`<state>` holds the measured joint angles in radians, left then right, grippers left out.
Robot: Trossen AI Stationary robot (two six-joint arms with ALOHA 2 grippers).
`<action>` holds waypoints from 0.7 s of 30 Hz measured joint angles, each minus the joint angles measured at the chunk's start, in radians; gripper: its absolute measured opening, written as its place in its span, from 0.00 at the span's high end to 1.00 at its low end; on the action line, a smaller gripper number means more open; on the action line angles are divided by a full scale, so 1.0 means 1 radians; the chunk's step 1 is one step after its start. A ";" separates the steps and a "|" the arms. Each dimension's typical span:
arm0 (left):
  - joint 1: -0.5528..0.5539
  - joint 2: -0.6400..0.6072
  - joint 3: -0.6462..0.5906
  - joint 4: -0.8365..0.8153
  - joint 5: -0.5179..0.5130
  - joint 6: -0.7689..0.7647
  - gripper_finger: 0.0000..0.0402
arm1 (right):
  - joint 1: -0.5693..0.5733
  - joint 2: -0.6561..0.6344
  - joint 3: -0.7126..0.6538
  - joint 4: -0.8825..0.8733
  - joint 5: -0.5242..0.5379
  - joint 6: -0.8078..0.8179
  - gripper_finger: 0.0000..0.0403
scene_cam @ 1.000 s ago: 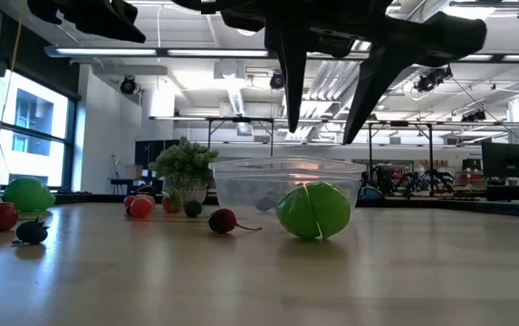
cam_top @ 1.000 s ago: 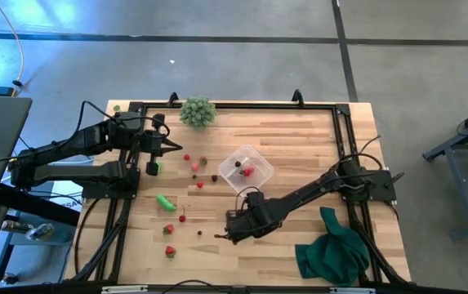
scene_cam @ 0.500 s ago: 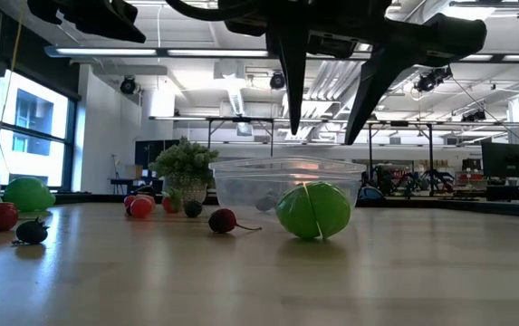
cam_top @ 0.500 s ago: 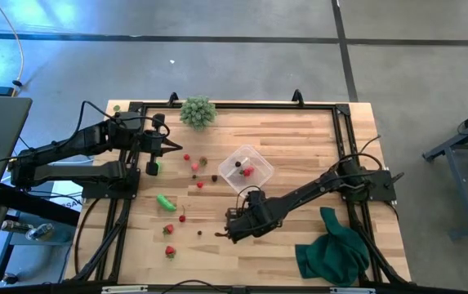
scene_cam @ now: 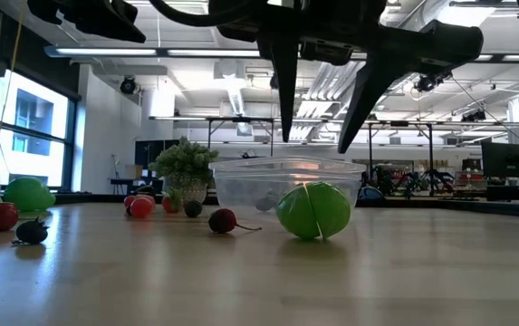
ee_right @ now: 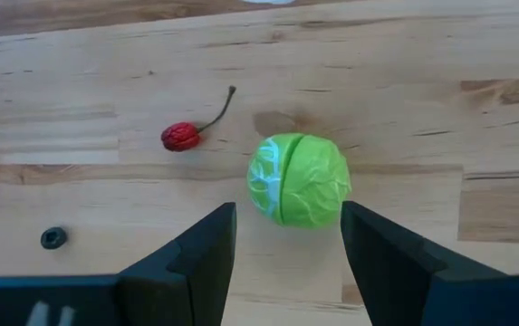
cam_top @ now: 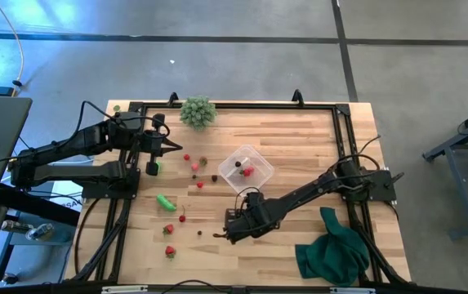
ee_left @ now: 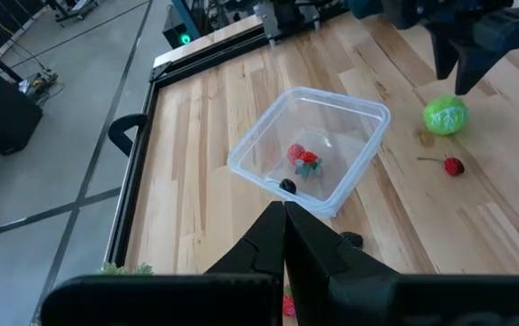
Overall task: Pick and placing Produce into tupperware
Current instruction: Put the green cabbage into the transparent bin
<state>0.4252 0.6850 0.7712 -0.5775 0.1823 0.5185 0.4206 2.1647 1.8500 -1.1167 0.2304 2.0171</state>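
Descent is the job now, as I read it: my right gripper (ee_right: 288,237) hangs spread above the round green piece (ee_right: 297,179), touching nothing, and I want it dropped straight so the ball sits centred between the fingers before I close. Working across the table from the left, my left gripper (cam_top: 171,145) waits over the table's 9 o'clock edge, fingers pressed together and empty, and I will leave it parked. Just beside it, toward 3 o'clock, lie scattered red berries (cam_top: 187,157); farther toward 6 o'clock an oblong green piece (cam_top: 166,202) and more red ones rest on the wood (cam_top: 299,147). The pale green bushy clump (cam_top: 198,111) sits at 12 o'clock, out of my way. Next comes the tupperware (cam_top: 246,167), near the table's centre, already holding a red piece and a small dark one. My right gripper works toward 6 o'clock of that container. The low view shows both fingers well above the ball with clear air under the tips, so some travel remains. The opening looks only slightly wider than the ball, so I would judge alignment matters more than speed: a fingertip landing on its crown would probably roll it away. A cherry with a stem (ee_right: 179,136) lies near the ball but apart; I should keep the fingers off it. Past my right arm, at 5 o'clock, the dark green cloth (cam_top: 336,249) stays clear of the work.
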 joint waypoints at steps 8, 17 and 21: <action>0.000 0.000 0.000 0.000 0.000 0.000 1.00 | 0.000 0.047 0.001 0.043 -0.029 0.032 0.52; 0.000 0.000 0.000 0.000 0.000 0.000 1.00 | 0.000 0.055 0.001 0.032 -0.028 0.044 0.41; 0.000 0.000 0.000 0.000 0.000 0.000 1.00 | 0.000 0.055 0.001 -0.002 -0.028 0.051 0.28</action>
<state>0.4253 0.6852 0.7712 -0.5777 0.1822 0.5184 0.4206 2.2196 1.8507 -1.1188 0.2024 2.0678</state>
